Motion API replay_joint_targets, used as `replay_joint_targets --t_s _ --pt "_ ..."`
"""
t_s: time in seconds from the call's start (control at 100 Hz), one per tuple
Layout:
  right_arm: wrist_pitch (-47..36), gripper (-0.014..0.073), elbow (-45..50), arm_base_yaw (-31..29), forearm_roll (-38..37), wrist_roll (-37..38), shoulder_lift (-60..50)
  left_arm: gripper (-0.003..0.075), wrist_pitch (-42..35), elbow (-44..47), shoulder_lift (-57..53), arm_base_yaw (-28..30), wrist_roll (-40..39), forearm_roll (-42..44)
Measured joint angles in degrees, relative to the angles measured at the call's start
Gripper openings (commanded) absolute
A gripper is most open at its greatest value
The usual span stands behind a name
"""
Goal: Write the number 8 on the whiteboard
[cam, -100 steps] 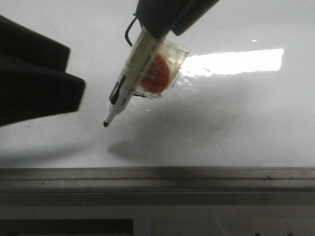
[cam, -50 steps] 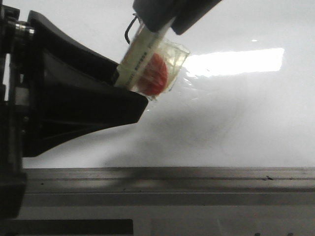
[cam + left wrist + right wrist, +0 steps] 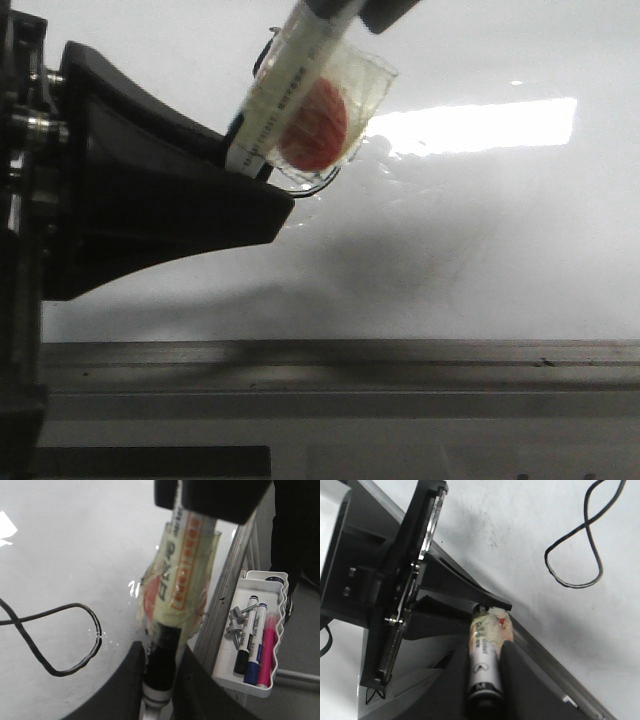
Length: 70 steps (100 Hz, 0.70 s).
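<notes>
The wrist views best show the number 8 (image 3: 582,535), a thin black line on the whiteboard (image 3: 480,230), just beside the marker (image 3: 285,100); the left wrist view alone shows a white tray (image 3: 252,630) with spare markers beyond the board's grey frame (image 3: 340,375). The marker's taped label carries print partly too blurred to read. The right gripper (image 3: 485,680) is clamped on the marker's body while the left gripper (image 3: 159,680) straddles its black tip end, whether gripping I cannot tell, close above the frame edge.
</notes>
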Motion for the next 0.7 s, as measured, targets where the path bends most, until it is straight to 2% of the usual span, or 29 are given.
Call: replay_joint_targets --t_s 0.05,0.2,0.27,0.39,0.56,0.7 --pt "0.04 0.0022 0.00 0.00 0.00 0.00 0.00 -0.0020 0.11 0.00 0.00 0.00 0.00 0.00" --pt "0.13 0.0346 0.00 0.00 0.00 0.03 0.00 -0.0020 0.00 0.00 0.00 0.00 0.00 0.00" --pt "0.85 0.0440 0.00 0.00 0.00 0.03 0.00 -0.0020 0.15 0.00 -0.27 0.00 0.00 -1.64" --pt "3.12 0.0447 0.00 0.00 0.00 0.03 0.00 -0.0020 2.03 0.00 -2.46 0.12 -0.26 -9.62" --pt "3.54 0.0447 0.00 0.00 0.00 0.03 -0.02 -0.0021 9.66 0.00 -9.21 1.19 -0.34 -29.72" --pt "3.54 0.0447 0.00 0.00 0.00 0.03 -0.02 -0.0021 13.42 0.00 -14.16 3.86 -0.39 -37.12"
